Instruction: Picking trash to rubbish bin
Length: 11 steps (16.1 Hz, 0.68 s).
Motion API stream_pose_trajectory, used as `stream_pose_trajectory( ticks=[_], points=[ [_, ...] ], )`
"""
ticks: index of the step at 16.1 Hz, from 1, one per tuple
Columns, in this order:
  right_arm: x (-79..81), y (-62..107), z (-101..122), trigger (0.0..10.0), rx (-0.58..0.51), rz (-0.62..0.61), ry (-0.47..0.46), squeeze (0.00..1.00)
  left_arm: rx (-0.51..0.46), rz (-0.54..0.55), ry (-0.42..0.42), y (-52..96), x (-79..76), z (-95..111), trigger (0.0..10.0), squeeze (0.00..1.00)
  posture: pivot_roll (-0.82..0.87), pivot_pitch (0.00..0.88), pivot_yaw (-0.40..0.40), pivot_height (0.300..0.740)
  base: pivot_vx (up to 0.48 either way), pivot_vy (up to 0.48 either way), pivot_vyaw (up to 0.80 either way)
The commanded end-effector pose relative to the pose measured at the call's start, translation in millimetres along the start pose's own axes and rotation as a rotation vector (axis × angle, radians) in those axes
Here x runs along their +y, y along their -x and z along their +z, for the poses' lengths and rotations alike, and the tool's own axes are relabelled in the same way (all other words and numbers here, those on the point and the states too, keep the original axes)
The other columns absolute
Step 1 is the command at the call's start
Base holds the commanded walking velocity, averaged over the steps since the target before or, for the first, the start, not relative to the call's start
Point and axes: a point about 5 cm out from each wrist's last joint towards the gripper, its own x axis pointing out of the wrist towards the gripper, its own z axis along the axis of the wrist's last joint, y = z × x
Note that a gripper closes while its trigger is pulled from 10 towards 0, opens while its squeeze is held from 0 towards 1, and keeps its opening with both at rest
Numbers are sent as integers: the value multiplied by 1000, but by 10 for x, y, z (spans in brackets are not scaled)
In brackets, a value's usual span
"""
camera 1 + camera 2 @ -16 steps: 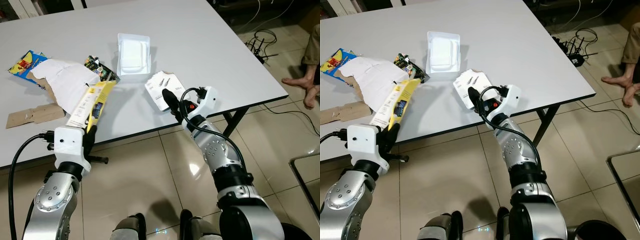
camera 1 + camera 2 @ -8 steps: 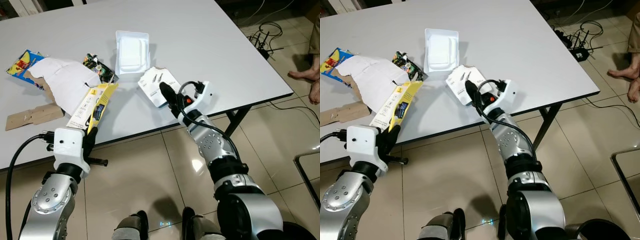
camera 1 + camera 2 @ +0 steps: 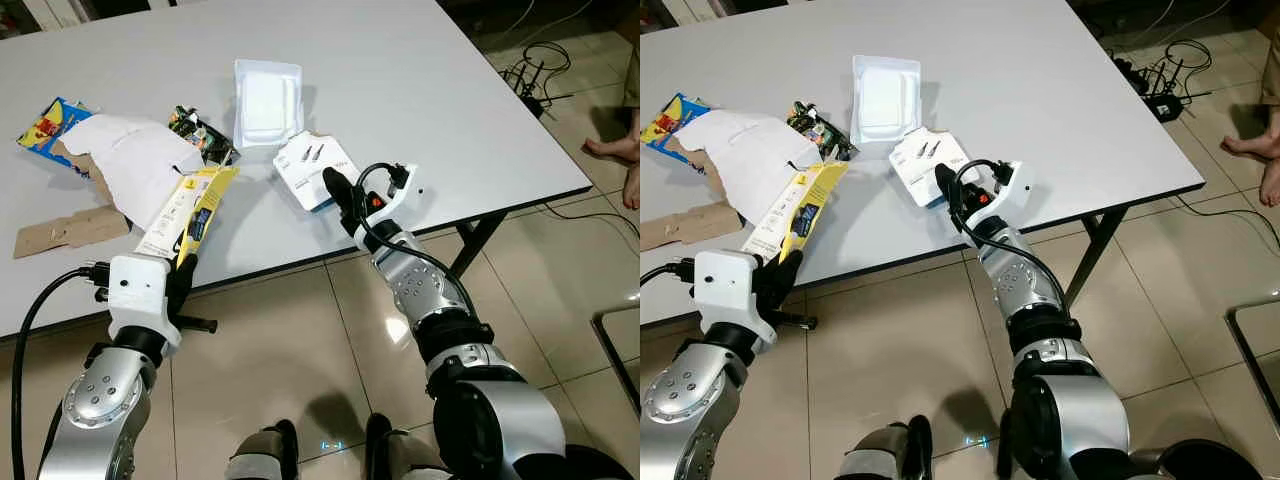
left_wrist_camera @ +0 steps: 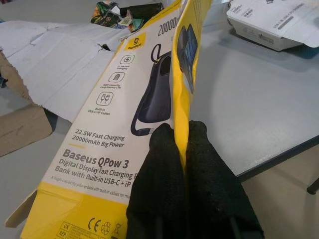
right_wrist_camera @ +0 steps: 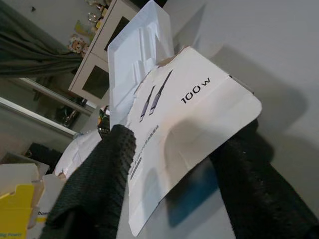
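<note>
The right end effector (image 5: 169,164) straddles the white box (image 3: 313,168) near the table (image 3: 450,120) edge, fingers wide; it should close squarely before lifting. The left end effector (image 4: 182,144) pinches the yellow box (image 3: 190,205) (flattened, so floppy).

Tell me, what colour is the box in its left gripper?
Yellow and white power bank box, clearest in the left wrist view.

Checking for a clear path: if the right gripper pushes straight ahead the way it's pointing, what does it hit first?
The right gripper already straddles the white cable box; beyond that, probably the white plastic tray.
</note>
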Motion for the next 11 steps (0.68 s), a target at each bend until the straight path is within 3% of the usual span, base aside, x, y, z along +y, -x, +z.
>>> stream_pose_trajectory(
  ticks=[1,11],
  points=[
    [267,-88,-344,0,63,50,-93,0,5,4,-2,35,17,8,10000,0,146,254,80,740,0,0,0],
    [249,-94,-326,0,58,46,-82,0,3,1,2,14,9,7,10000,0,139,248,78,740,0,0,0]
  ],
)
